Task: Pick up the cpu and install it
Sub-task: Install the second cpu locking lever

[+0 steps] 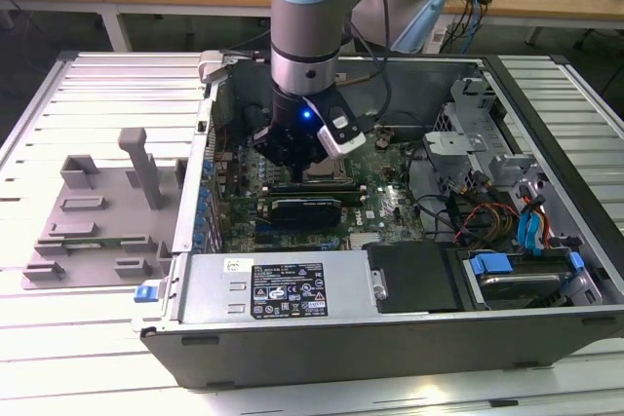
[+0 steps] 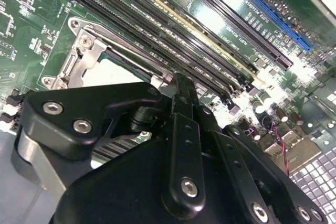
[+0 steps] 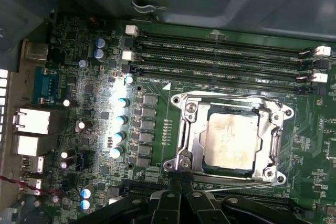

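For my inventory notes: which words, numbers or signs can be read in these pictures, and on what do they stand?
Black label on the power supply: too small to read.
White print beside the memory slots: too small to read.
Top of the cpu: no legible marking.

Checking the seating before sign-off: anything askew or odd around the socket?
Nothing stands out. In the first wrist view the cpu lies flat and square inside the socket frame, edges parallel to it. The gripper sits just beside the frame.
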Robot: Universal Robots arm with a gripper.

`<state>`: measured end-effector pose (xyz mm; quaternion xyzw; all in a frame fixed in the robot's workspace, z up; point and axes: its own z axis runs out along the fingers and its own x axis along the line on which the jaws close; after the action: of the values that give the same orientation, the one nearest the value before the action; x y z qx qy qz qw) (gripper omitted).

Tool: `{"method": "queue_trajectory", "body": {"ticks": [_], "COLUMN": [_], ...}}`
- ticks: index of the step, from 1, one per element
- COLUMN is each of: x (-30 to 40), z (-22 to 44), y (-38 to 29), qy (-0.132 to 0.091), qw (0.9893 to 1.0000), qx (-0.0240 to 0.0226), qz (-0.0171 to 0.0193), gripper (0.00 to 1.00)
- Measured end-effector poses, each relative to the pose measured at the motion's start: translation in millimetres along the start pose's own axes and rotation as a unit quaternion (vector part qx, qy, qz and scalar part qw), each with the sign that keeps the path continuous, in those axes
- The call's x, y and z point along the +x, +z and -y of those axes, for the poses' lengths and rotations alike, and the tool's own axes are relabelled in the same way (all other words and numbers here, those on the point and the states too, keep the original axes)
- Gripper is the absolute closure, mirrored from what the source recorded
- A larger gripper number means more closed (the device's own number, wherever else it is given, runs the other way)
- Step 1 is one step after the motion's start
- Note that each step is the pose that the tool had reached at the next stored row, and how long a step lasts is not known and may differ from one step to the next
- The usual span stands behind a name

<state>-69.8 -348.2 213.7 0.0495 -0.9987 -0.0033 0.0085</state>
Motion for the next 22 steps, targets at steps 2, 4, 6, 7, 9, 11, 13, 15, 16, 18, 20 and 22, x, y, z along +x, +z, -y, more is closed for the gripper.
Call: {"method": "queue_trajectory", "body": {"ticks": [2,4,6,7,9,11,13,15,16,18,20,22], "x": [0.2,0.5,0.7,0.7,0.9,0.9,1.0,1.1,1.1,1.2,1.1,1.2], "z": [2.5,5.6,7.4,8.0,9.4,10.3,11.0,11.9,12.4,13.8,14.8,15.1], "y": [-0.1,0.0,-0.1,-0.1,-0.1,-0.1,-0.1,-0.1,-0.1,-0.2,-0.1,-0.2], "qy": [0.0,0.0,0.0,0.0,0.0,0.0,0.0,0.0,0.0,0.0,0.0,0.0], "qw": [1.0,1.0,1.0,1.0,1.0,1.0,1.0,1.0,1.0,1.0,1.0,0.9999], "qx": [-0.005,-0.0083,-0.0087,-0.0088,-0.0089,-0.0089,-0.0089,-0.0088,-0.0089,-0.0088,-0.0089,-0.0121], "qz": [0.0004,0.0008,0.0008,0.0008,0.0008,0.0008,0.0008,0.0008,0.0008,0.0008,0.0008,0.001], "gripper": [0.89,0.89,0.89,0.89,0.89,0.89,0.89,0.89,0.89,0.89,0.89,0.89]}}
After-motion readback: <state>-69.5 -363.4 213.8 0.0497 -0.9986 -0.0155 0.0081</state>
